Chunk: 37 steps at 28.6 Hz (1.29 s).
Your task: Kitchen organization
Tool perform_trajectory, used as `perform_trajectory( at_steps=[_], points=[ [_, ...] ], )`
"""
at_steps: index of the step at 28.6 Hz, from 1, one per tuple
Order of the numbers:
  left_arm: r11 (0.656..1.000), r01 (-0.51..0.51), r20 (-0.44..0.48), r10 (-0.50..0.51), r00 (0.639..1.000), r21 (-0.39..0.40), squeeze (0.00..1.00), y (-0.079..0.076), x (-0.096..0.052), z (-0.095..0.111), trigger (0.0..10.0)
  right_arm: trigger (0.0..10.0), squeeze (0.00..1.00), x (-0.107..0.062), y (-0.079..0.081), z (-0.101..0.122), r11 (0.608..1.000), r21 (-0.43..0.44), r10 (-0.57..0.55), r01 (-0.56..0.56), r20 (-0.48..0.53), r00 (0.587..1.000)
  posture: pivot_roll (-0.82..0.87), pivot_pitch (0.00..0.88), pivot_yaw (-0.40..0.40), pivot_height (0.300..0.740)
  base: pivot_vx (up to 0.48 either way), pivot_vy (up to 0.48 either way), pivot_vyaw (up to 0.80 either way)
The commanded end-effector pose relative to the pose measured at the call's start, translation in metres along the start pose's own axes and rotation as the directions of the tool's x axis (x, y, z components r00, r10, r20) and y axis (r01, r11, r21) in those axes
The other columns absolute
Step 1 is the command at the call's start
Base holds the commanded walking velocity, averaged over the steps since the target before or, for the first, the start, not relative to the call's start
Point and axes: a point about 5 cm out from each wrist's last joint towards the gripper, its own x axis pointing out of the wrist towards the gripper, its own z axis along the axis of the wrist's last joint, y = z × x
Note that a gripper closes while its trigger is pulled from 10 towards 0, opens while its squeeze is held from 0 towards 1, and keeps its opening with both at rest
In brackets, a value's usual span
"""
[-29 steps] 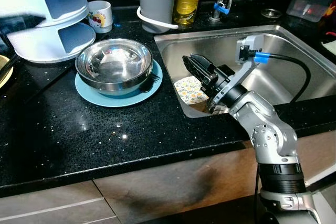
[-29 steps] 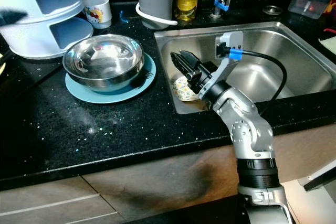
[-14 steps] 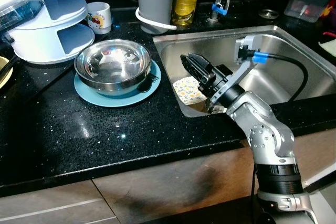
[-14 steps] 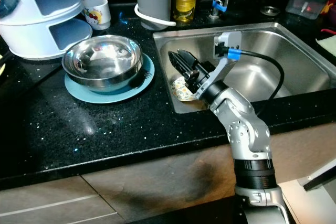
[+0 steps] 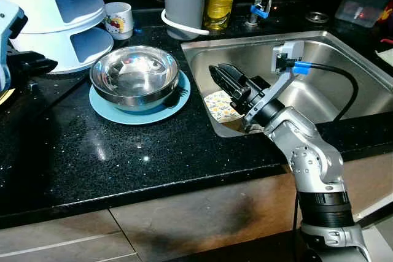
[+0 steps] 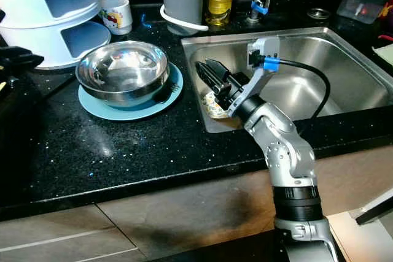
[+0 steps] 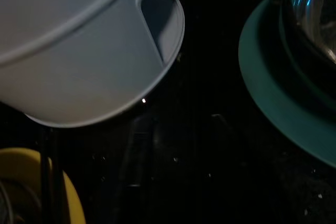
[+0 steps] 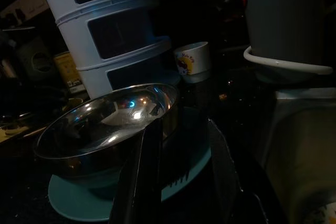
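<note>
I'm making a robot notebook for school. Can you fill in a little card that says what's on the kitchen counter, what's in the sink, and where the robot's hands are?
counter: black, speckled
bowl: shiny steel bowl sitting on a blue plate
behind the bowl: white tiered rack, small cartoon cup
sink: steel sink with a patterned plate in its near left corner
right gripper: fingers open, over the sink's left edge, pointing toward the bowl
left gripper: at the far left, beside the rack
</note>
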Motion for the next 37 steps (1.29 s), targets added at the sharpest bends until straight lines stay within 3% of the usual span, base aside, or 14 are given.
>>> perform_trajectory(
  at_steps=[1, 11, 12, 17, 20, 34, 37],
  points=[
    [1.000, -0.014, -0.058, 0.014, 0.998, 0.003, 1.00, -0.001, 0.002, -0.011, 10.0, 10.0, 0.00, 0.001, 0.005, 0.003, 1.000, -0.006, 0.026, -0.026, 0.002, 1.000, 0.03, 0.244, -0.015, 0.740, 0.000, 0.000, 0.00],
    [0.994, -0.086, -0.176, 0.097, 0.980, 0.068, 1.00, -0.002, 0.013, -0.029, 10.0, 10.0, 0.00, 0.002, 0.006, 0.002, 1.000, -0.003, 0.030, -0.030, -0.009, 1.000, 0.02, 0.256, -0.023, 0.740, 0.000, 0.000, 0.00],
    [0.992, -0.113, -0.177, 0.122, 0.977, 0.064, 0.00, -0.003, 0.020, -0.029, 10.0, 10.0, 0.00, 0.002, 0.006, 0.001, 1.000, 0.000, 0.030, -0.030, -0.012, 0.999, 0.03, 0.264, -0.025, 0.740, 0.000, 0.000, 0.00],
    [0.993, -0.114, -0.173, 0.119, 0.978, 0.036, 0.00, -0.009, 0.032, -0.030, 10.0, 10.0, 0.00, 0.003, 0.005, 0.000, 0.999, 0.004, 0.032, -0.031, -0.017, 0.999, 0.03, 0.269, -0.024, 0.740, 0.000, 0.000, 0.00],
    [0.989, -0.144, -0.156, 0.138, 0.978, -0.028, 0.00, -0.018, 0.048, -0.030, 10.0, 10.0, 0.00, 0.004, 0.005, -0.003, 0.999, 0.010, 0.031, -0.031, -0.021, 0.999, 0.03, 0.295, -0.017, 0.740, 0.000, 0.000, 0.00],
    [0.966, -0.243, -0.167, 0.227, 0.960, -0.086, 0.00, -0.029, 0.067, -0.039, 10.0, 10.0, 0.00, 0.009, 0.005, -0.007, 0.999, 0.014, 0.033, -0.033, -0.023, 0.999, 0.03, 0.329, 0.001, 0.740, 0.000, 0.000, 0.00],
    [0.958, -0.220, -0.190, 0.185, 0.964, -0.182, 0.00, -0.033, 0.070, -0.045, 10.0, 10.0, 0.00, 0.012, 0.007, -0.007, 0.999, 0.011, 0.044, -0.043, -0.024, 0.999, 0.03, 0.329, 0.002, 0.740, 0.000, 0.000, 0.00]
  ],
)
